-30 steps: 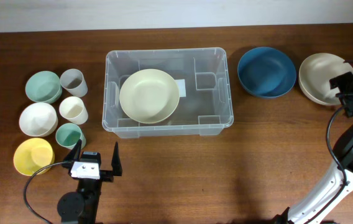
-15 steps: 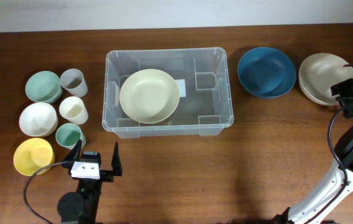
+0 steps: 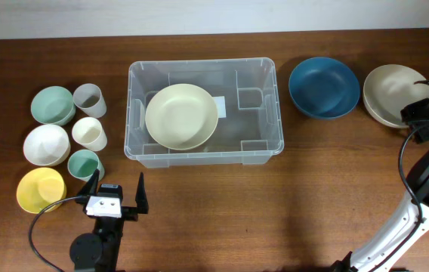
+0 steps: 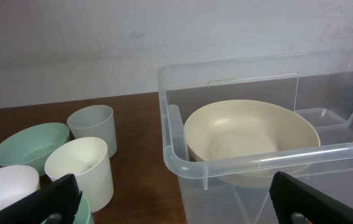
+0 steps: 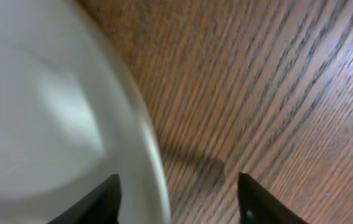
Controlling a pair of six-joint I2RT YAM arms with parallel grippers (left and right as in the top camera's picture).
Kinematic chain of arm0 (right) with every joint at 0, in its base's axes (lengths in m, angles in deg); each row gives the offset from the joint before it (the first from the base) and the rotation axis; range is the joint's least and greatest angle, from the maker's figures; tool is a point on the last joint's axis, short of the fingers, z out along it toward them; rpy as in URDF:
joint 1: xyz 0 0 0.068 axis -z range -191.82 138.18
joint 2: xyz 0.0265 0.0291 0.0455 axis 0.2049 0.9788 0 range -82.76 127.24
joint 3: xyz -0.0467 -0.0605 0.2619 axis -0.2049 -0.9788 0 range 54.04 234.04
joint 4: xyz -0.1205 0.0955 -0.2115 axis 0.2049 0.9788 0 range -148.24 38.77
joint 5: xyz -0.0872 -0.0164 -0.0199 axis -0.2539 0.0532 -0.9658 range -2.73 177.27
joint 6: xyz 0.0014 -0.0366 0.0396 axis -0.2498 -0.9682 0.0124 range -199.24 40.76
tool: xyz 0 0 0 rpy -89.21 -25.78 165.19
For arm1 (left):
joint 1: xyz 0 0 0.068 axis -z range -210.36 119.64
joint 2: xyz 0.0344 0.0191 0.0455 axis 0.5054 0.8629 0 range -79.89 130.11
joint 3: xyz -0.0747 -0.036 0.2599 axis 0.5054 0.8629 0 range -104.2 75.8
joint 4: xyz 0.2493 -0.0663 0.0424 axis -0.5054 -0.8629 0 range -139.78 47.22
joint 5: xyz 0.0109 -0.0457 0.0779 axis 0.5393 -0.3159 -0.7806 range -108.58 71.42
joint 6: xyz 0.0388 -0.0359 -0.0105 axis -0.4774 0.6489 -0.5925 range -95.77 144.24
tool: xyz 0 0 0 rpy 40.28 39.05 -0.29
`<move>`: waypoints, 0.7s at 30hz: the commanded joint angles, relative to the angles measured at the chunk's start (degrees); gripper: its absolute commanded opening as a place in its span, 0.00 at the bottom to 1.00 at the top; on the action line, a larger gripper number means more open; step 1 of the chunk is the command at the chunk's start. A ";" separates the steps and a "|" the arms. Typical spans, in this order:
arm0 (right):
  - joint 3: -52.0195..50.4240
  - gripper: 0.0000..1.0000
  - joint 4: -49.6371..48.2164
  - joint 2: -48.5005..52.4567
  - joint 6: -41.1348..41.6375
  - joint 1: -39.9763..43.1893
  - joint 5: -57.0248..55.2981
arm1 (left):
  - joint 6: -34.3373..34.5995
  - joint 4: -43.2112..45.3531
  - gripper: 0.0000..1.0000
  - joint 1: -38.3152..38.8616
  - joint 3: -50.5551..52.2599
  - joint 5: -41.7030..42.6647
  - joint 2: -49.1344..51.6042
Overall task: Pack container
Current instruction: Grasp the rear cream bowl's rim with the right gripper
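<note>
While inside the container (image 3: 199, 63), one cream bowl (image 3: 181, 115); cups (image 3: 89, 134) alongside.

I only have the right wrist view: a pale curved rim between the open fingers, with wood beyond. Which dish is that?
Observer: The beige bowl, the rightmost dish. The right gripper is at its right edge.
Operator: What's packed so far?
Observer: The container holds one cream bowl and nothing else.
Operator: And the other arm?
Observer: The left gripper is open and empty, near the teal cup.
</note>
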 commanded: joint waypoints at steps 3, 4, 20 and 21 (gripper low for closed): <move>-0.50 0.43 -0.20 1.42 0.11 0.90 -1.33 | -0.92 -0.42 0.99 -0.44 0.07 0.44 -0.44; -0.50 0.41 -0.20 1.62 0.11 1.05 -1.33 | -0.92 -0.42 0.99 -0.44 0.07 0.44 -0.44; -0.55 0.04 0.28 2.32 -0.02 7.93 5.68 | -0.92 -0.42 0.99 -0.44 0.07 0.44 -0.44; -0.55 0.04 0.04 2.32 -0.66 8.85 8.26 | -0.92 -0.42 0.99 -0.44 0.07 0.44 -0.44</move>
